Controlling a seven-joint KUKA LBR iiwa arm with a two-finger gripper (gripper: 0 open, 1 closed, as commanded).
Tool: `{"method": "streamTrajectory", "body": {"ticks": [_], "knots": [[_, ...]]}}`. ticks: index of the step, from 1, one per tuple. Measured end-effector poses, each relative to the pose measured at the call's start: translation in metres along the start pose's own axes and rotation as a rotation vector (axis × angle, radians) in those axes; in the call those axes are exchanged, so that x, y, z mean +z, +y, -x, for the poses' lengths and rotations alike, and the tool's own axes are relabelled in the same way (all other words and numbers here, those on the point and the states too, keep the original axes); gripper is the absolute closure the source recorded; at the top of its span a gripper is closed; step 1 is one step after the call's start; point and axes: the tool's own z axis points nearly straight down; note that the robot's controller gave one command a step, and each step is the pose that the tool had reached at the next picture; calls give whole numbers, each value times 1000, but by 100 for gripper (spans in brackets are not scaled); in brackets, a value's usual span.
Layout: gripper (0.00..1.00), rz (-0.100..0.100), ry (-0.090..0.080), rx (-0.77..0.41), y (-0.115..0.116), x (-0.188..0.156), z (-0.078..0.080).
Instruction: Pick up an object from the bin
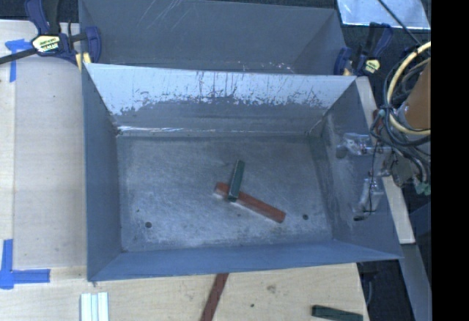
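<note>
Grey bin floor (168, 195) holds one green stick (236, 179) across one red-brown strip (260, 208); end effector (364, 198) state unclear.

Scuffed matt metal bin (102, 165), matt reddish-brown stick (256, 206)

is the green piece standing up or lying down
Lying down: the green piece rests lengthwise on the bin floor, one end across the red-brown stick.
</note>
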Motion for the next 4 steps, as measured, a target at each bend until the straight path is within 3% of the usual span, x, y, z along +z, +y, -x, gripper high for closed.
{"method": "streamTrajectory", "body": {"ticks": [1,2,3,4], "knots": [[0,0,0,-109,49,31,28],[0,1,-5,-112,49,93,25],[0,1,4,-232,80,120,28],[0,3,0,-384,96,133,22]]}}
